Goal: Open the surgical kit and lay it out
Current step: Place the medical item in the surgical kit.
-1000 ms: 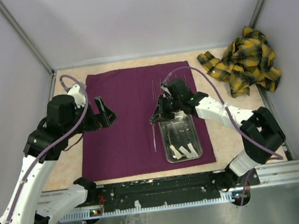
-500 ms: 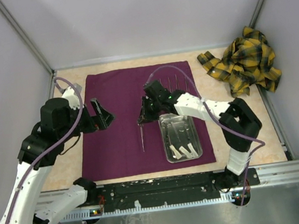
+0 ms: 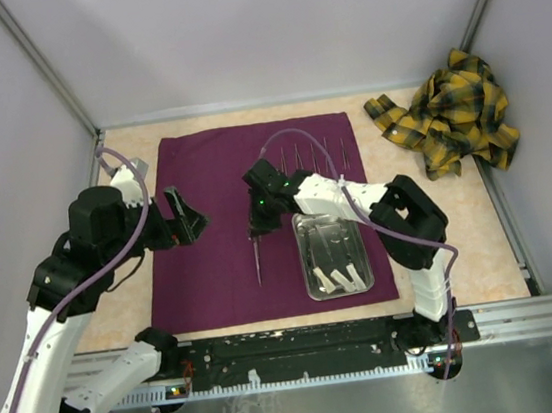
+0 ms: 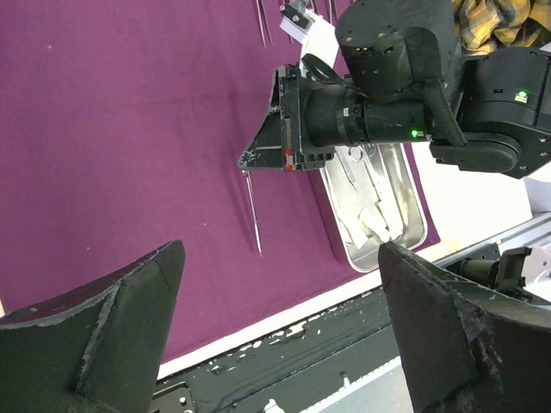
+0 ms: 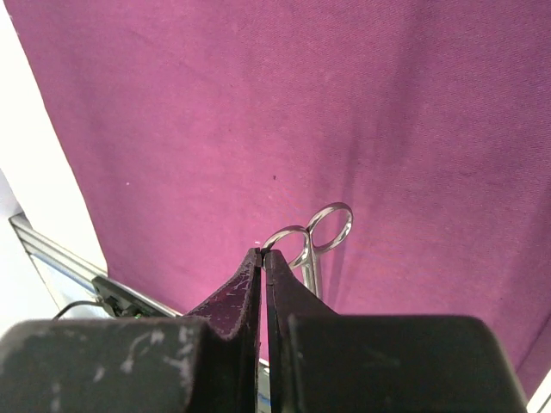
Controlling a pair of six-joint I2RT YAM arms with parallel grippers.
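The dark purple cloth wrap (image 3: 208, 185) lies open and flat on the table. A shiny steel tray (image 3: 303, 264) sits on its right part and holds thin metal tools and small white pieces (image 3: 340, 279). Several thin instruments (image 3: 312, 154) lie in a row at the cloth's back edge. My right gripper (image 3: 255, 231) is shut on a ring handle of thin steel scissors (image 3: 258, 264), left of the tray, with the blades hanging toward the cloth. The rings (image 5: 331, 225) show past its tip (image 5: 263, 254). My left gripper (image 3: 184, 216) is open and empty above the cloth's left part.
A crumpled yellow and black plaid cloth (image 3: 451, 114) lies at the back right corner. The black and metal base rail (image 3: 313, 341) runs along the near edge. Grey walls close in the left, back and right sides.
My right gripper has moved left from the tray's back edge out over the cloth, with the scissors in it. My left gripper has drawn slightly left.
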